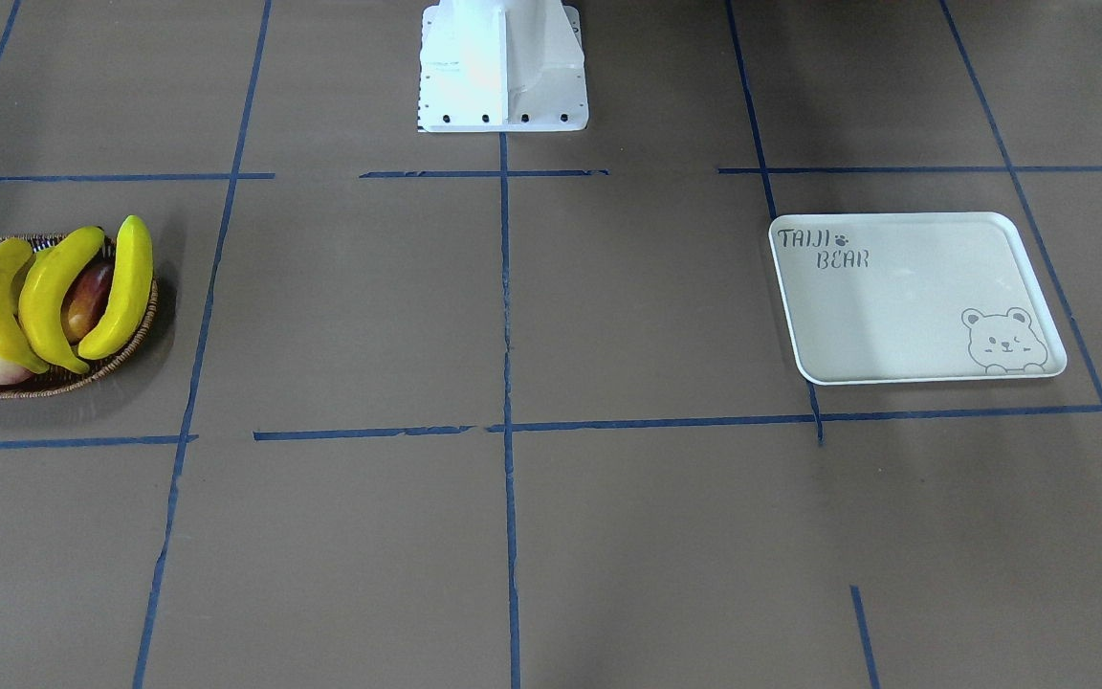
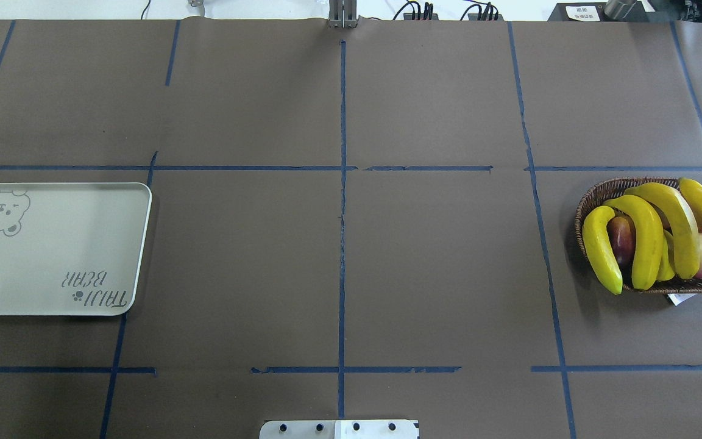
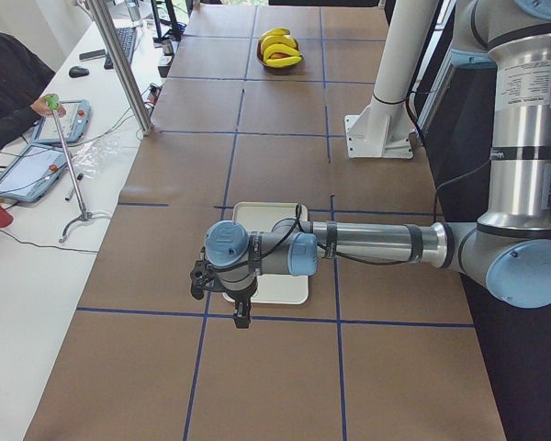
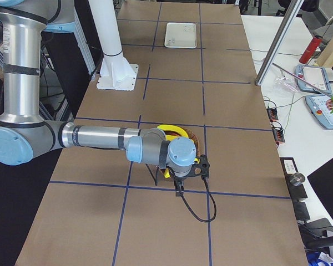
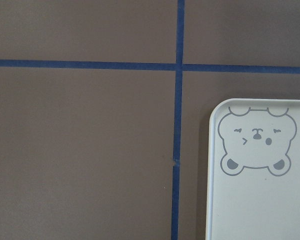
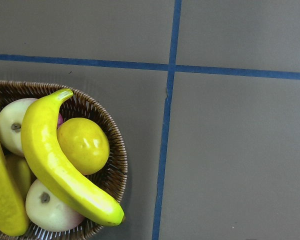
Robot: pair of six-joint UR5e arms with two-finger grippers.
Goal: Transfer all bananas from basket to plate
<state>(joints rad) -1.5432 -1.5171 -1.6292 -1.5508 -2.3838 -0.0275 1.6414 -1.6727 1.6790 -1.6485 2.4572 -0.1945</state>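
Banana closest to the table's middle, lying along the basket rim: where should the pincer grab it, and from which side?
Take the banana at its thick middle, from straight above, jaws across its width. It lies on top along the basket rim, nothing over it, so both sides look reachable.

left arm (image 3: pixel 376 243): reaches out flat over the table
left gripper (image 3: pixel 241 315): points down; grip too small to tell
right arm (image 4: pixel 100 137): reaches out flat too
right gripper (image 4: pixel 179 187): points down; grip unclear
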